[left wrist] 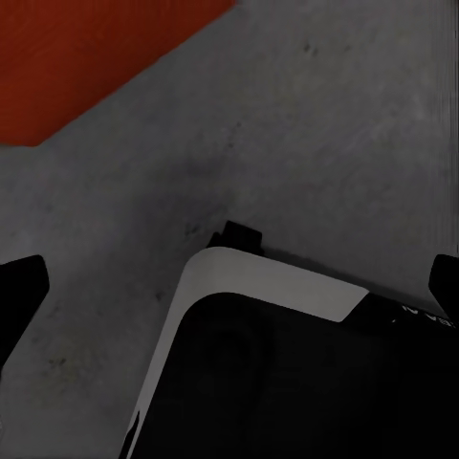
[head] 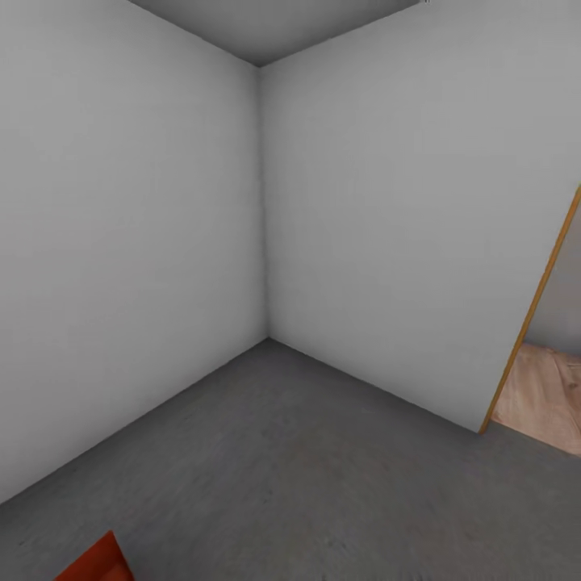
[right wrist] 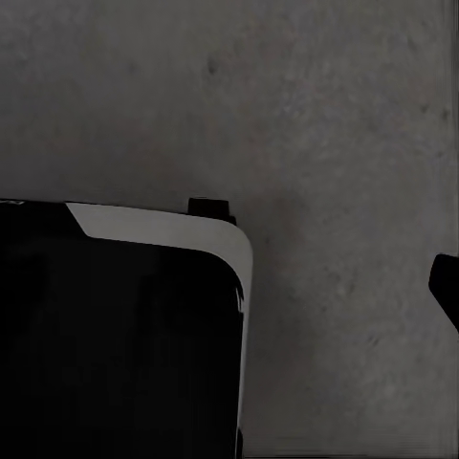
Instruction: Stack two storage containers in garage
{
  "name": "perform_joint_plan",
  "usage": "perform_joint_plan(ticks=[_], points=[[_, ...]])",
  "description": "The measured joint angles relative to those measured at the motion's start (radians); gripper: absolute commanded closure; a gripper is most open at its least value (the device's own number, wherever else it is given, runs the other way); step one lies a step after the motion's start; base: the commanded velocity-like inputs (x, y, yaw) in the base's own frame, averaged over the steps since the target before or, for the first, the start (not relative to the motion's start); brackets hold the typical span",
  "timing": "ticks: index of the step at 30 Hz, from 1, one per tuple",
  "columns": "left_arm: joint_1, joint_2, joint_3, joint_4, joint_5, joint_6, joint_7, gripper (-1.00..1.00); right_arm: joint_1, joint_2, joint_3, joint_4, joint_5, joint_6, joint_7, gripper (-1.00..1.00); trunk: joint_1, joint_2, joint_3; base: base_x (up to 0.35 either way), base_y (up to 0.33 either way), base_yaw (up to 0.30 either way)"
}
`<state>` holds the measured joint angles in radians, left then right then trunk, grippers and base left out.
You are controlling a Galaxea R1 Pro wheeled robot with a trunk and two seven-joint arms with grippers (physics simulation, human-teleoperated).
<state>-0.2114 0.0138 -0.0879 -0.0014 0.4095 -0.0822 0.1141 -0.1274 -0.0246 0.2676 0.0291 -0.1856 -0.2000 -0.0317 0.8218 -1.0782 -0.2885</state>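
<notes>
Grey mottled concrete floor (head: 307,468) and bare white walls (head: 121,242): you are in the garage, facing a corner, with a wood-floored doorway (head: 545,395) at right. One red-orange container (head: 95,563) sits on the concrete at your lower left; the left wrist view catches its wall. The second bin is not placed here yet. Left gripper (left wrist: 229,287): fingertips wide apart, holding nothing. Right gripper: cannot tell, one fingertip visible. Turn toward the doorway, keep the base clear of the bin.
</notes>
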Motion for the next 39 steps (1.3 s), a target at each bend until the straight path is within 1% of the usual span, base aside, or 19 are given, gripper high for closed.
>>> perform_joint_plan(ticks=[39], points=[[0.000, 0.000, 0.000, 0.000, 0.000, 0.000, 0.002, -1.00, 0.000, 0.000, 0.000, 0.000, 0.000, -0.002, 0.000, -1.00, 0.000, 0.000, 0.000, 0.000, 0.000, -0.288]])
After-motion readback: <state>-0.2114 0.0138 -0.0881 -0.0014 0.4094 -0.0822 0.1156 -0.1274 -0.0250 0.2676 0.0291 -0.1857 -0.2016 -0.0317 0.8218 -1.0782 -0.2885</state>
